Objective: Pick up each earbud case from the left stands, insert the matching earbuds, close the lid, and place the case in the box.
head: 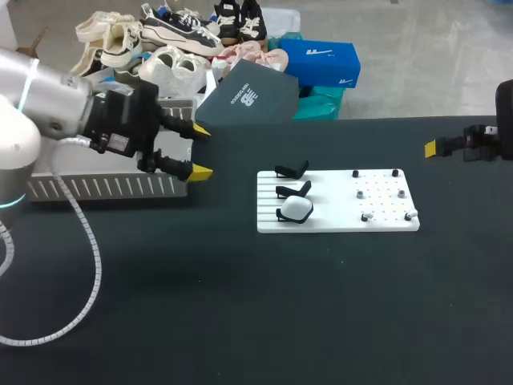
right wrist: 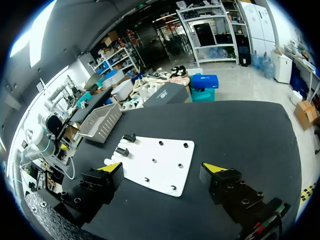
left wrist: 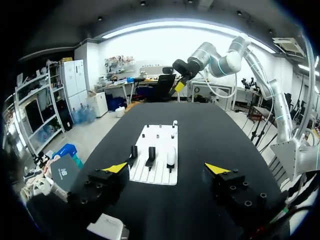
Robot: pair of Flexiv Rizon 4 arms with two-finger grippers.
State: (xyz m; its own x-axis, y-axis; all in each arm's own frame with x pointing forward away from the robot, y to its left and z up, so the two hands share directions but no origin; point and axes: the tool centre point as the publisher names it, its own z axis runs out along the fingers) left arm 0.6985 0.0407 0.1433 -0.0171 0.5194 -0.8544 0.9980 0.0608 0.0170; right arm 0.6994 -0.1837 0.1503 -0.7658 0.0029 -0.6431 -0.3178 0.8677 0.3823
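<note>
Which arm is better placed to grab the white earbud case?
Left, probably: the left gripper hangs open on the stand side, nearer the earbud case; the right gripper sits beyond the far end of the board.

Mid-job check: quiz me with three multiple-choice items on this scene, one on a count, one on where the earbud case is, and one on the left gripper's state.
1. How many black stands are on the white board?
A. one B. three C. five
2. Where is the white earbud case?
A. on the farthest stand B. on the middle stand C. on the stand nearest the robot
3. The left gripper is:
A. open and empty B. shut on the case C. shut on an earbud

Answers:
1 B: three stands are in a row on the board's left part.
2 C: the case sits on the nearest stand and the other two are bare.
3 A: its yellow tips are apart with nothing between them.
</note>
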